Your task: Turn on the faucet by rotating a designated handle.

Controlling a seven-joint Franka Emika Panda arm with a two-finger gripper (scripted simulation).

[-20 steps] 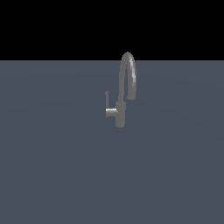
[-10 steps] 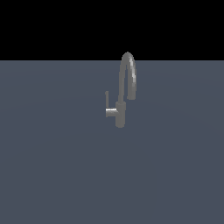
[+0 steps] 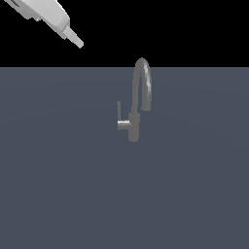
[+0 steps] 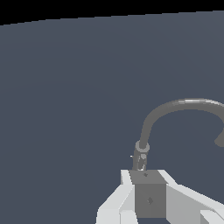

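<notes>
The grey faucet [image 3: 134, 127] stands upright in the middle of the exterior view, its arched spout [image 3: 143, 83] rising above the short body. The handle [image 3: 118, 111] is a thin upright rod on a short stub at the body's side, toward the exterior view's left. My white gripper [image 3: 78, 43] hangs high in that view's upper left corner, far from the faucet, its fingers together with nothing held. In the wrist view the gripper [image 4: 146, 176] points at the faucet [image 4: 141, 154], whose spout [image 4: 177, 106] curves away. I cannot make out the handle there.
The faucet stands on a flat dark blue-grey surface [image 3: 58, 185] that fills the lower part of the exterior view. Black background lies beyond its far edge. No other objects show.
My gripper has come into the exterior view at the upper left corner, where no arm showed before. The faucet and its handle have not moved.
</notes>
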